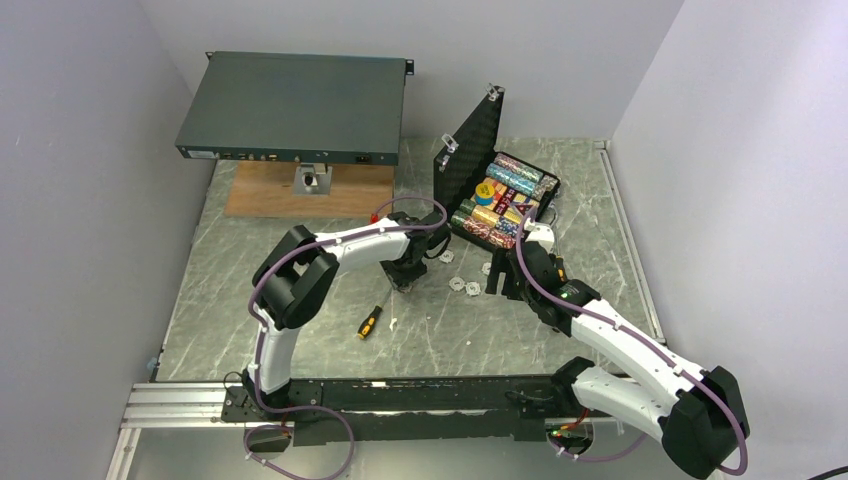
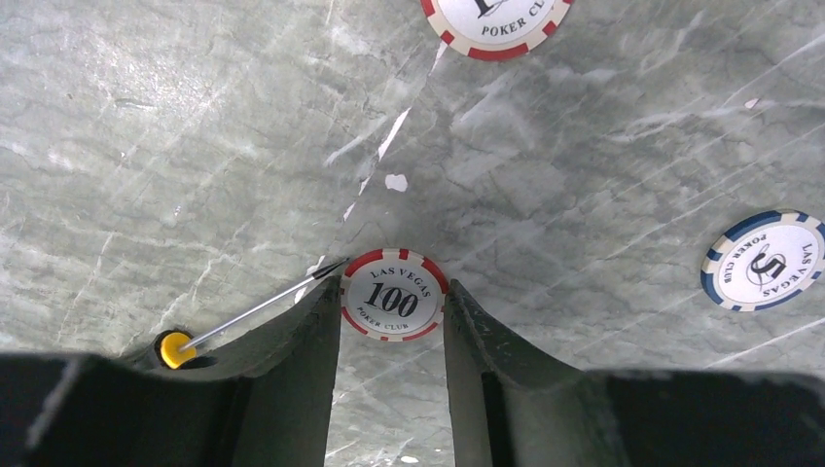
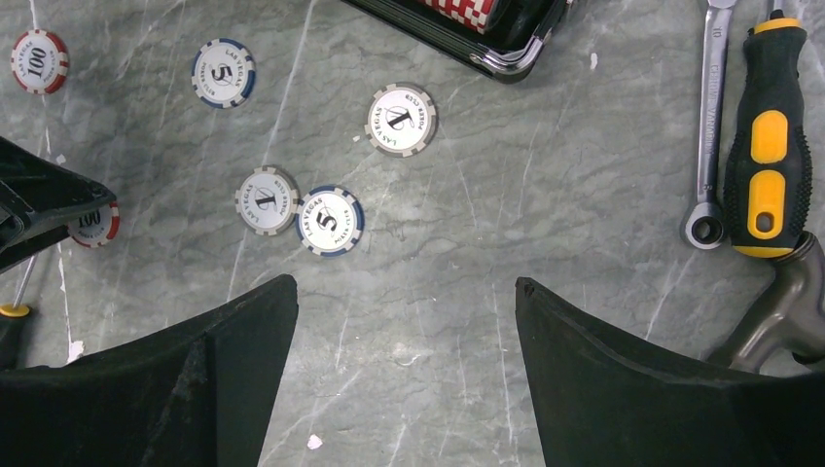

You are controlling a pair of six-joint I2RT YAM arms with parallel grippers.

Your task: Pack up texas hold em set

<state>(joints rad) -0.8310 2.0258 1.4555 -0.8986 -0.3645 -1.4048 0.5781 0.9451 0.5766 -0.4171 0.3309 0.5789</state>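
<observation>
On the grey marble table, the left tool narrowly brackets a "Las Vegas Poker Club 100" chip; the right tool gapes wide.

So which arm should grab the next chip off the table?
Right, probably. The left tool already has the red 100 chip gripped between its fingertips. The right tool hangs open over bare table, with the loose chips beyond its tips.

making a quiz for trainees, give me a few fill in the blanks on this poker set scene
1. The chip between the left gripper fingertips is marked ____.
2. The lid of the black case is ____.
3. Beside the ratchet wrench in the right wrist view lies a ____ with an orange-and-black handle.
4. The right gripper holds ____.

Missing words: 100; open; screwdriver; nothing
</observation>
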